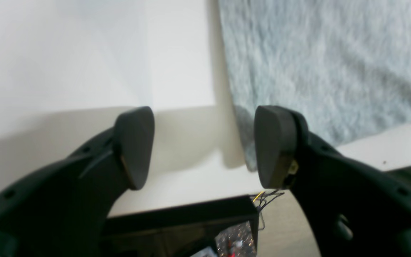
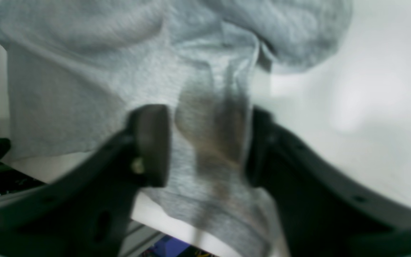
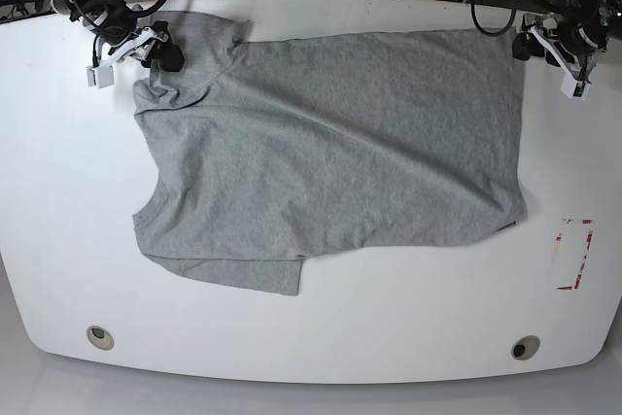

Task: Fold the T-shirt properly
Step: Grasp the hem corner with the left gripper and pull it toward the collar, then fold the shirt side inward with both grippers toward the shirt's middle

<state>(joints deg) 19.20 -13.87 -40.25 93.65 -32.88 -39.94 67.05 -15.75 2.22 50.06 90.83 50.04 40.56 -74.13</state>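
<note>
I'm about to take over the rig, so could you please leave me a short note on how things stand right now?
Left gripper: open and empty, beside the T-shirt's side edge near the table's robot-side edge.
Right gripper: fingers apart over the T-shirt's other near corner; I can't tell whether any cloth is gripped.
T-shirt: spread across the table, rumpled near the right gripper, with one sleeve stuck out at the far side.
Done: no finished fold that I can make out.
Left: probably smooth the rumpled corner, then do the folding.
</note>
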